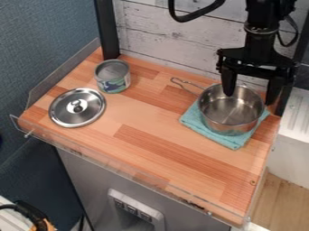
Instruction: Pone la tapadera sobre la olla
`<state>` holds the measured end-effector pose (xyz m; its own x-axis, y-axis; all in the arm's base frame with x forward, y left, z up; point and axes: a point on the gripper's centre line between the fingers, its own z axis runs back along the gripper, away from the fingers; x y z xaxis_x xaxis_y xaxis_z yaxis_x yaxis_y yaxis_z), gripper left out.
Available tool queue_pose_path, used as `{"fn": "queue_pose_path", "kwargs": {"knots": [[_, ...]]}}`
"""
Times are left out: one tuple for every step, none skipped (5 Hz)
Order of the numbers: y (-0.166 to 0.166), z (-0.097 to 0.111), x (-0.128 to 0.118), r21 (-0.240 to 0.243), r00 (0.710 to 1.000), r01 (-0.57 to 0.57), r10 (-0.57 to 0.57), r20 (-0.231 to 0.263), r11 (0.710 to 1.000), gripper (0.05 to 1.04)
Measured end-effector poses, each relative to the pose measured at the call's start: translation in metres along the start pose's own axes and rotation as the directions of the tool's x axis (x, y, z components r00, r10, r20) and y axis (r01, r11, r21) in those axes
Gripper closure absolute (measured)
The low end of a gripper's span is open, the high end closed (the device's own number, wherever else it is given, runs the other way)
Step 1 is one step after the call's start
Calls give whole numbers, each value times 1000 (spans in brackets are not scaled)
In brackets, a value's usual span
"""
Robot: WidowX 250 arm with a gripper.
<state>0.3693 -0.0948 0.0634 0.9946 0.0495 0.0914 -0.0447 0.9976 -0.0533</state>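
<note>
My black gripper [250,92] hangs over the back right of the table, above the pot's rear rim, open with its two fingers spread wide and nothing visible between them. Below it, the steel pot [231,118] stands uncovered on a folded teal cloth [234,142], its wire handle pointing to the upper left. On the left part of the wooden top lies the round silver lid [62,112], knob upward, well apart from both pot and gripper.
A metal can [113,81] stands behind and right of the lid. The wooden table [158,128] has a clear raised edging along its front and left. A whitewashed plank wall [166,43] rises behind, with a black post [107,31] at the back left corner.
</note>
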Motion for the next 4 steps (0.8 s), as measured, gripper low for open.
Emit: {"fn": "queue_pose_path", "kwargs": {"knots": [[2, -13, -7, 10, 999, -1, 1, -42, 1000, 82], [42, -9, -18, 13, 994, -89, 90, -64, 996, 82], [86, 10, -27, 18, 982, -174, 175, -73, 985, 82], [132, 9, -43, 21, 971, -199, 200, -130, 980, 83]]}}
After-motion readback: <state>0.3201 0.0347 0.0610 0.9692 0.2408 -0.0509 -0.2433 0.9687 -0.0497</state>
